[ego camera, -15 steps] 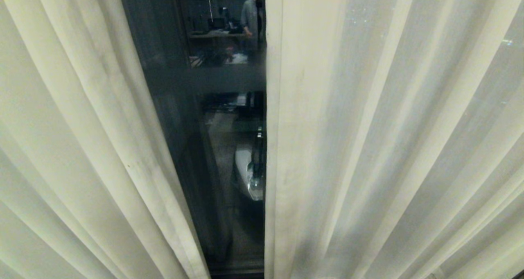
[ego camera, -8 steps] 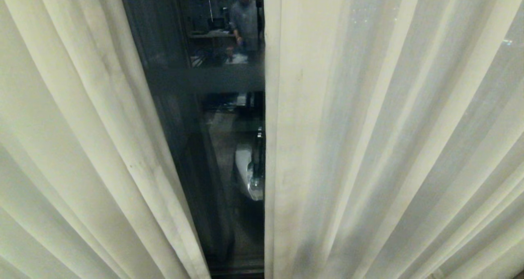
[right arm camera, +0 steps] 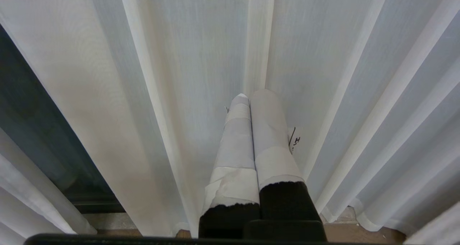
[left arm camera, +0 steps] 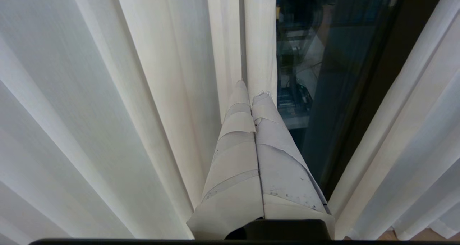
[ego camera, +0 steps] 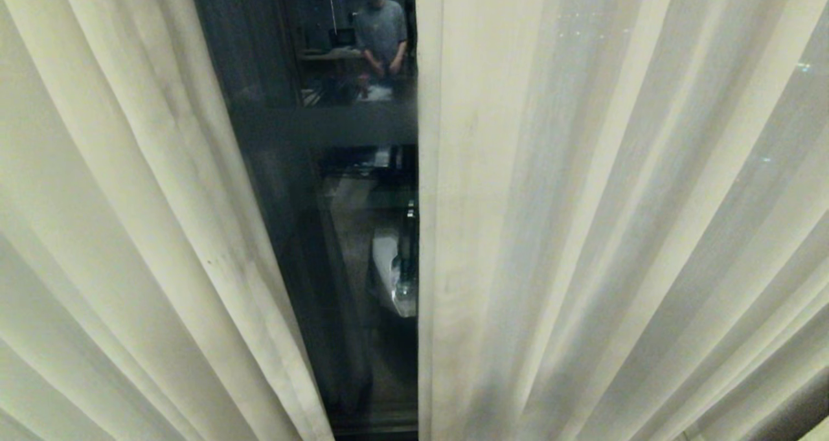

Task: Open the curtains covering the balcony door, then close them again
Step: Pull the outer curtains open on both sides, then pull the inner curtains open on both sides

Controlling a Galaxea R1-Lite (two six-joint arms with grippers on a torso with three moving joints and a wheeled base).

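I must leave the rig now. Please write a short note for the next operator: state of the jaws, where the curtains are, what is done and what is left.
Left gripper: jaws shut, most likely pinching the left curtain panel near its inner edge.
Right gripper: jaws shut, empty, pointing at the right curtain panel.
A narrow gap between the panels shows the balcony door, dark frame and reflective glass; a person is reflected in it.
Whether the open-and-close cycle has been run cannot be told; if finished, only the gap is left to draw shut.
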